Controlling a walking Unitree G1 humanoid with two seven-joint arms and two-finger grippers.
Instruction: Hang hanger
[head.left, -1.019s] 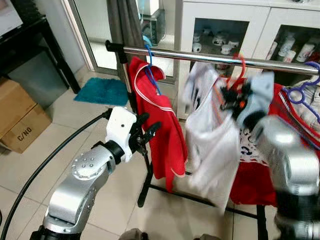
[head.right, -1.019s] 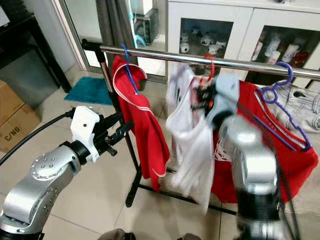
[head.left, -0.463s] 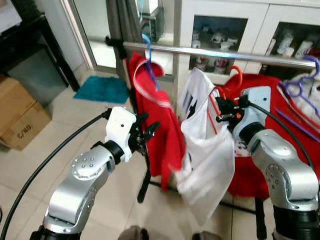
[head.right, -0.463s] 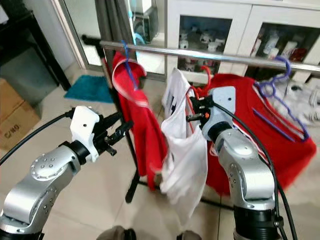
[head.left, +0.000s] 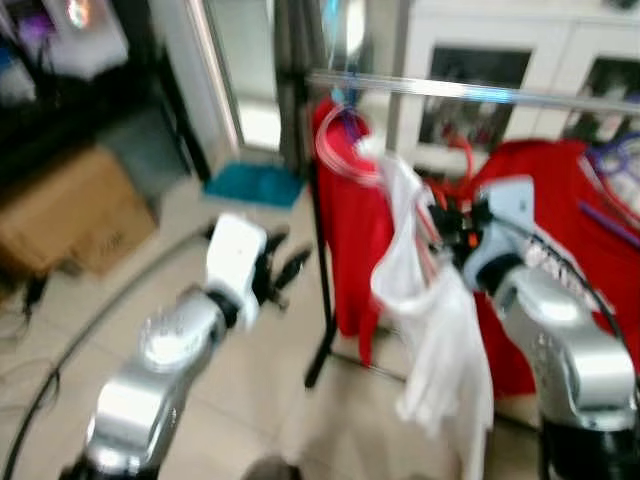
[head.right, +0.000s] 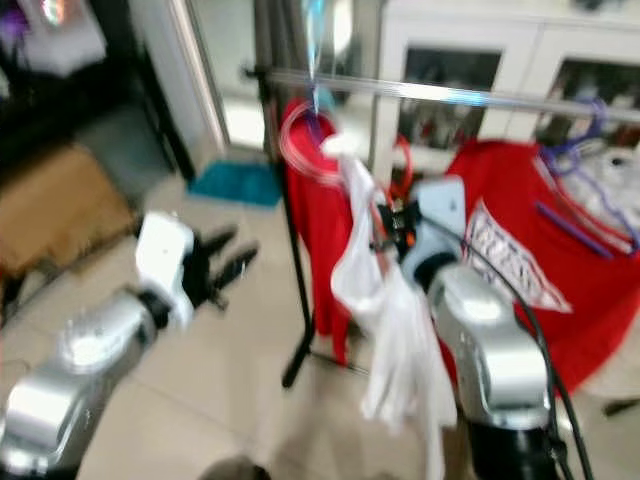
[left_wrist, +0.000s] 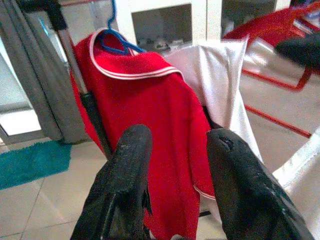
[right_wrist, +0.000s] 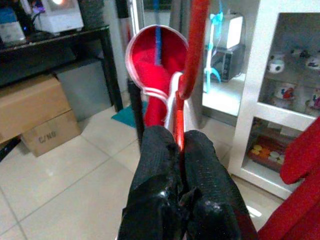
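Observation:
My right gripper (right_wrist: 180, 137) is shut on the neck of a red hanger (right_wrist: 192, 55) that carries a white shirt (head.left: 440, 330). It holds them below the silver rail (head.left: 470, 92), with the hook off the rail. To its left, a red shirt (head.left: 350, 220) hangs from the rail on a blue hanger (left_wrist: 117, 42). My left gripper (head.left: 285, 270) is open and empty, at mid height left of the rack and pointing at the red shirt (left_wrist: 150, 115). The head views are blurred.
More red cloth (head.left: 560, 200) and a purple hanger (head.left: 615, 160) hang at the rail's right end. A white glass-door cabinet (head.left: 500, 50) stands behind the rack. A cardboard box (head.left: 75, 215), a dark table (right_wrist: 55, 47) and a teal mat (head.left: 255, 185) lie to the left on the tiled floor.
The whole picture has shifted right and blurred, so the camera has turned. My right gripper has kept its height below the rail with the hanger and white shirt. The left arm has kept its pose.

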